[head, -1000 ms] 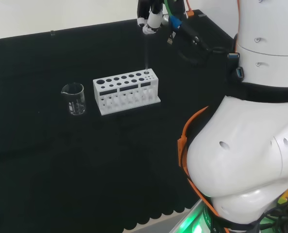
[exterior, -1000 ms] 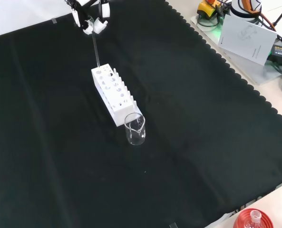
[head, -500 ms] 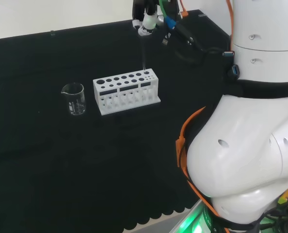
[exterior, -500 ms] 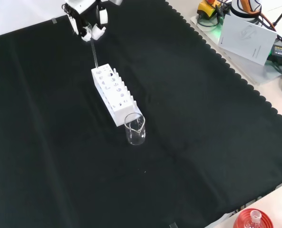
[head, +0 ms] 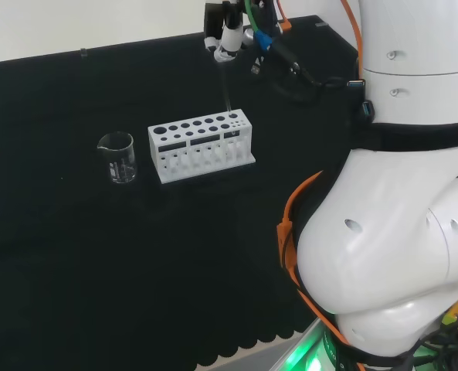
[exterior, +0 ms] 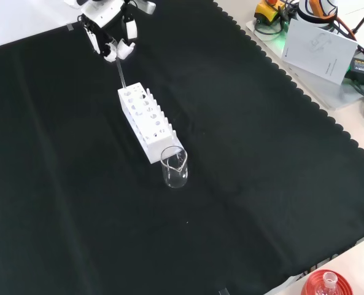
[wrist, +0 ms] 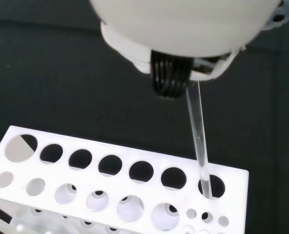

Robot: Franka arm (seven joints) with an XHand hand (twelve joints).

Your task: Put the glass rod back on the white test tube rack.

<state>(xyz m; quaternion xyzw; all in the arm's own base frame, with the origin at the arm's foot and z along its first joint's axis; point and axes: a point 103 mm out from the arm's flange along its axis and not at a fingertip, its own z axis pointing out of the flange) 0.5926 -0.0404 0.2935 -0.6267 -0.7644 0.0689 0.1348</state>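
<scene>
- Pinching the top of one thin clear glass rod (exterior: 121,73), the black and white robot hand (exterior: 111,38) hangs above the far end of the rack in the front view; its fingers are curled around the rod's upper end, and part of the hand is cut off by the top edge of the head view.
- Rod against the black cloth (exterior: 243,184) is faint in the head view (head: 226,85), a pale, slightly tilted line from the hand (head: 227,39) down to the rack.
- One white plastic test tube rack (head: 201,144) with rows of round holes stands on the cloth; in the wrist view the rod (wrist: 198,141) has its lower end inside the large end hole of the rack (wrist: 110,185), while a blurred white part of the hand (wrist: 183,29) hides the rod's top.
- Other holes seen in the wrist view look empty.
- One small clear glass beaker (head: 118,158) stands just beside the rack's left end in the head view; any contents cannot be made out.
- One red ribbed ring stand (exterior: 326,284) holding a clear flask is cut off at the front view's lower edge.
</scene>
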